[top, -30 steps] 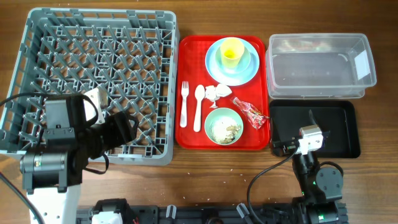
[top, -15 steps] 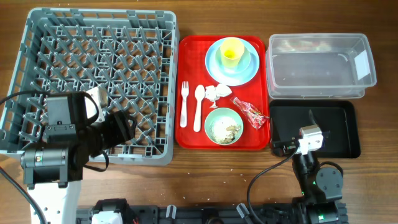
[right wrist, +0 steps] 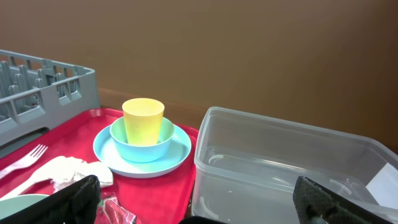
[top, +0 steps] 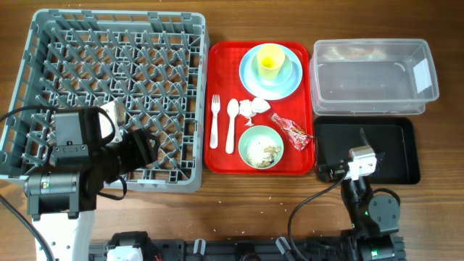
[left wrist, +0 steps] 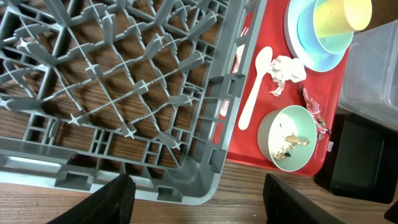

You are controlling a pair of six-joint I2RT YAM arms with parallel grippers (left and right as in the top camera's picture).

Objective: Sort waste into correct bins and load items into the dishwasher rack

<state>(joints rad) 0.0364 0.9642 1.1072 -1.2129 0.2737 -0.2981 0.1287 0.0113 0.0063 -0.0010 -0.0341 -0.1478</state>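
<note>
The grey dishwasher rack point(top: 116, 94) stands empty at the left. On the red serving tray point(top: 222, 65) are a yellow cup point(top: 270, 61) in a blue dish point(top: 287, 69) on a blue plate point(top: 290, 88), a white fork point(top: 214, 119), a spoon point(top: 232, 125), a crumpled napkin point(top: 254, 107), a red wrapper point(top: 290, 132) and a green bowl point(top: 245, 138) holding crumbs point(top: 262, 151). The clear tub point(top: 373, 76) and black tray point(top: 377, 152) are at the right. My left gripper point(left wrist: 205, 205) is open over the rack's front right corner. My right gripper point(right wrist: 208, 211) is open, low, facing the tub.
The rack's corner wall point(left wrist: 211, 180) lies just ahead of my left fingers. Cables run over the wooden table point(top: 239, 196) near both arm bases. The black tray sits under my right arm's wrist point(top: 360, 161).
The left arm shifted very slightly a second ago and has held still since. The right arm and all objects have not moved.
</note>
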